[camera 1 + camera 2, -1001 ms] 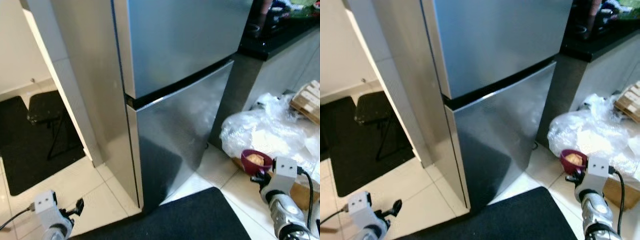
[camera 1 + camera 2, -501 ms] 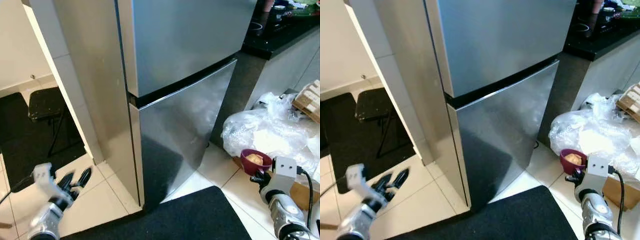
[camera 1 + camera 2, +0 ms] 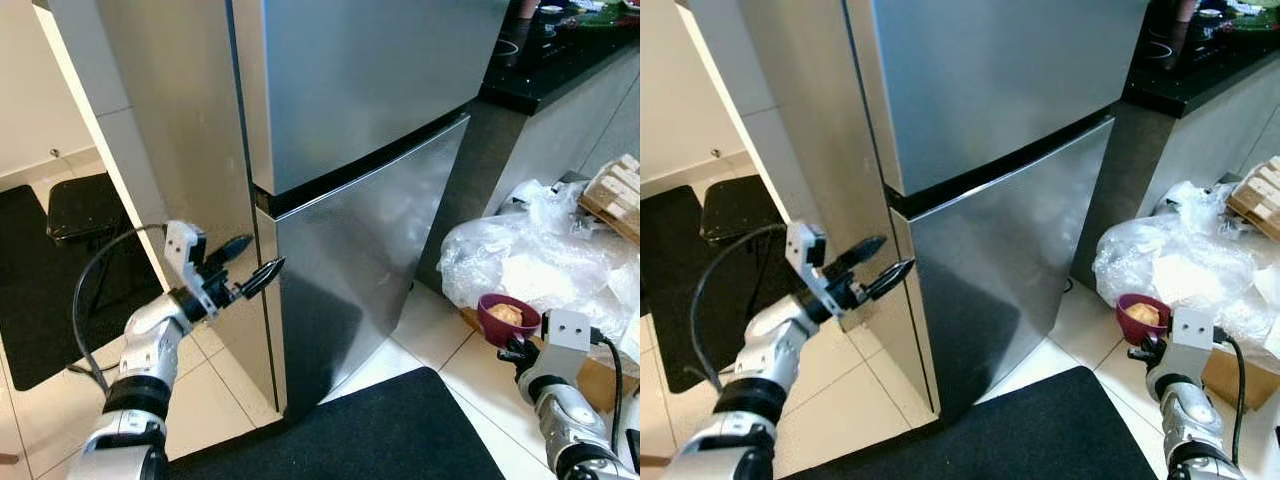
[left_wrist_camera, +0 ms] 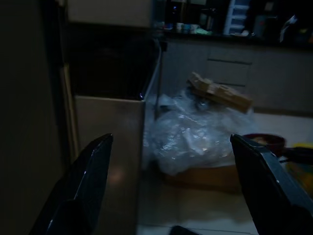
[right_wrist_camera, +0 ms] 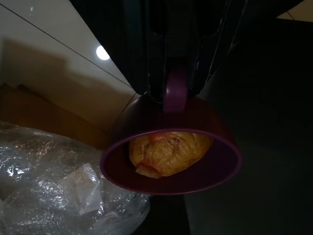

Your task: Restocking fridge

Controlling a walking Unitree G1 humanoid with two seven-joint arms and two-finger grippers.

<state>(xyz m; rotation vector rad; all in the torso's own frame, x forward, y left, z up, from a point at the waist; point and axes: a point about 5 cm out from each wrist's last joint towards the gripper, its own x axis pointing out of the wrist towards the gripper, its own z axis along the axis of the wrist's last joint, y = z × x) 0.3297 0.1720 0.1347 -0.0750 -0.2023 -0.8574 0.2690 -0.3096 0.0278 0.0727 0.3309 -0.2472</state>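
A tall stainless fridge (image 3: 370, 110) stands shut, with an upper door and a lower door (image 3: 365, 260). My left gripper (image 3: 250, 262) is raised and open, its fingertips close to the left edge of the lower door, just below the dark gap between the doors. My right gripper (image 3: 512, 350) is low at the right, shut on the handle of a purple cup (image 3: 505, 317) (image 5: 171, 147). The cup holds a yellowish wrapped piece of food (image 5: 168, 152).
Crumpled clear plastic wrap (image 3: 530, 265) lies on a cardboard box on the floor at the right. A wooden piece (image 3: 615, 195) leans by the cabinets under a black counter (image 3: 560, 60). A black mat (image 3: 360, 430) lies before the fridge; a dark stool (image 3: 85, 205) stands at the left.
My left arm has risen from near the floor up to the fridge's left edge, fingers open. The right gripper with the cup has stayed about where it was.
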